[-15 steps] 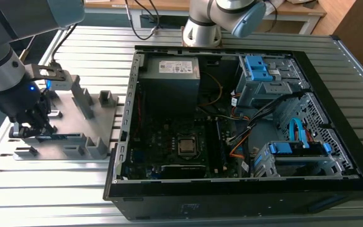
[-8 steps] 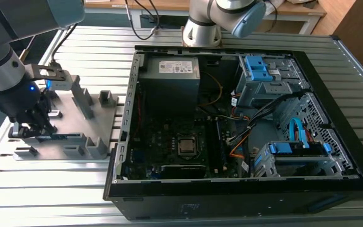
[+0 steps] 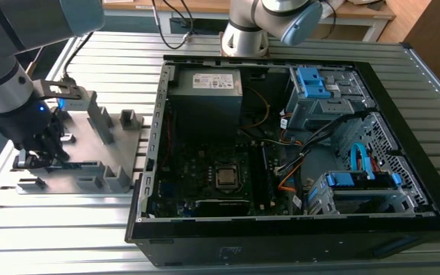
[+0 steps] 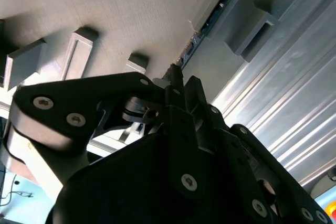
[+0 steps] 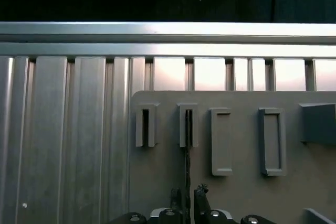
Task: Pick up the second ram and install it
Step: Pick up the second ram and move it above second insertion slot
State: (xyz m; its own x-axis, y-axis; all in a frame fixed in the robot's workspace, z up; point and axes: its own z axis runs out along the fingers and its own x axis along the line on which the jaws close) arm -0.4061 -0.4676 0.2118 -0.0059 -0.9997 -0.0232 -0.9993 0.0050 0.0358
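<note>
Hand: black two-fingered hand on the grey robot arm is hanging low over the plate, close to its surface; both wrist views are showing it.
Grip: the hand is standing narrow, its black fingertips sitting one on each side of the stick, with a thin slit of space showing beside it; it is not clamping anything.
Stick: the second ram, a long, thin blue-green circuit-board memory stick, is standing on edge in a slot of the plate and running straight out from between the fingertips. In the first wrist view it is showing edge-on as a thin dark line. In the exterior view it is lying just beside the hand.
Plate: the flat grey holder plate with raised slotted blocks is lying directly beneath the hand, its other slots sitting near the fingertips.
Worktop: the ribbed aluminium worktop is carrying the plate and the case.
Case: the open black desktop computer case is lying on its side, well apart from the hand, beyond the plate's edge. Its dark motherboard is facing up, with blue drive brackets further off.
Other arm: the silver and blue base of another robot arm is standing beyond the case, far from the hand.
</note>
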